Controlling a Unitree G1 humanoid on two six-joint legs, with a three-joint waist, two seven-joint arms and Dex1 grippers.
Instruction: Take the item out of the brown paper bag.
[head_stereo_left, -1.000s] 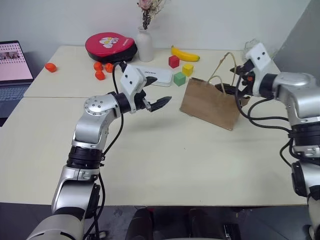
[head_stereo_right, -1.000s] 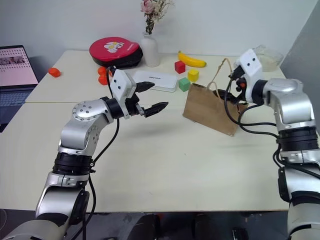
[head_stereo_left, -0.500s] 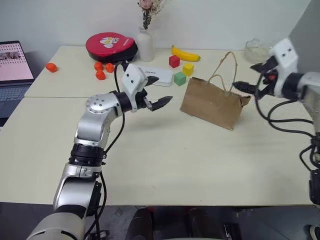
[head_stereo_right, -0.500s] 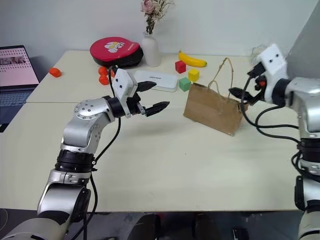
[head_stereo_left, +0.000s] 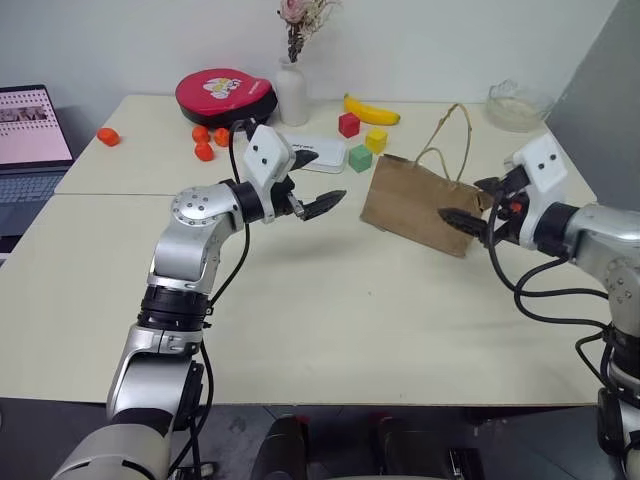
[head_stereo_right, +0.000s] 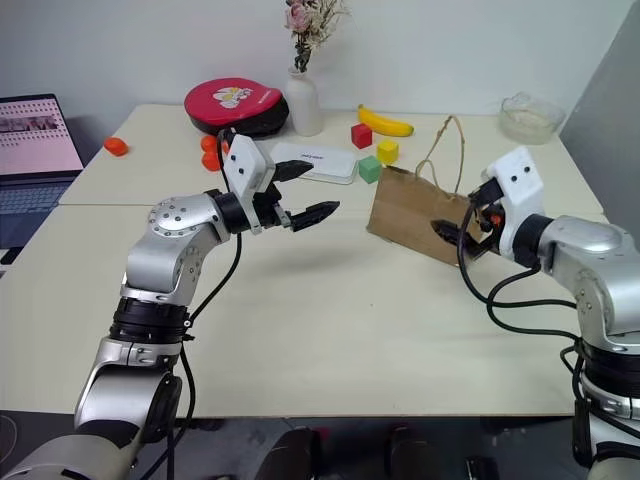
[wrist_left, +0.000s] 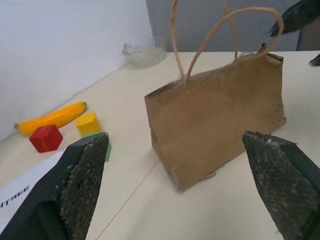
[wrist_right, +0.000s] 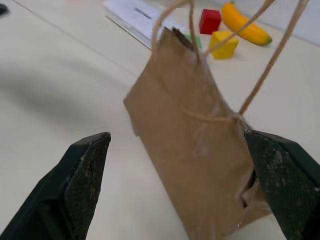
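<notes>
I have a wide cream table (head_stereo_left: 330, 320) under both arms, its far part carrying what I read as clutter for this job: a laptop (head_stereo_left: 30, 130) at the left edge, a red round case (head_stereo_left: 225, 97), a white vase (head_stereo_left: 292, 92) of dried flowers, a flat white box (head_stereo_left: 315, 153), a banana (head_stereo_left: 370, 110), a glass bowl (head_stereo_left: 517, 106), then red, yellow and green blocks (head_stereo_left: 361, 140) and a few small red-orange fruits (head_stereo_left: 207, 141). The brown paper bag (head_stereo_left: 420, 207) stands upright in the middle right of the table, well apart from the clutter except for the green block just behind it, with its two cord handles (head_stereo_left: 452, 140) rising free, so I judge the mouth is reachable from above. My left end effector (head_stereo_left: 318, 182) hangs level on the bag's left side, near but not touching, fingers spread wide with nothing between them; the left wrist view frames the bag squarely between them, which suits bracing the bag or catching a handle. My right end effector (head_stereo_left: 470, 203) sits at the bag's right end, very close to the paper, also fully spread and holding nothing; whether a fingertip touches the bag I cannot tell. The item is not visible to me; I take it to be inside the bag, since the paper hides the inside in all four views. Nothing has been lifted out yet, in my judgement.
</notes>
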